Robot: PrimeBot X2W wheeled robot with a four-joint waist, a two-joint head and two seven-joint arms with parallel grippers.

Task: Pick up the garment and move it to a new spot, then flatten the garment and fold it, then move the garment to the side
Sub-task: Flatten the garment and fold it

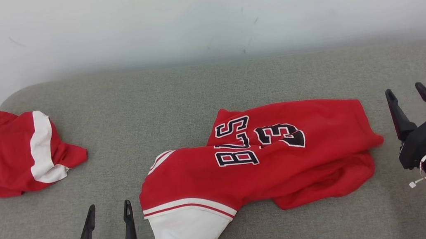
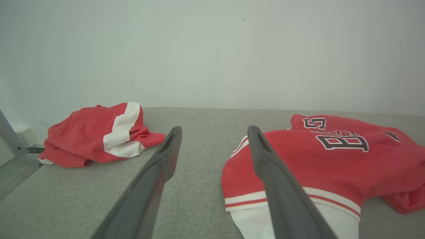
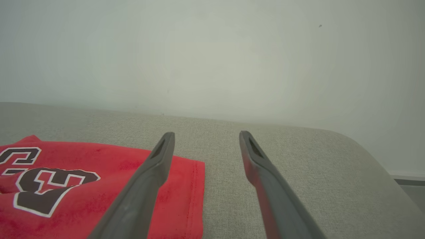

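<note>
Two red garments lie on the grey bench (image 1: 192, 93): the crumpled jersey (image 1: 286, 163) with dark lettering sits mid-bench towards the front edge, and a bunched red-and-white piece (image 1: 5, 157) lies at the left edge. The left wrist view takes in both, while the right wrist view catches the jersey's right end and the bench's rounded far right corner. Two grippers, the left gripper (image 1: 109, 205) and the right gripper (image 1: 403, 88), flank the jersey, fingers spread and empty.

One lettered red jersey (image 1: 261, 162), one crumpled red-and-white garment (image 1: 9, 152), one grey cushion (image 1: 192, 93).
</note>
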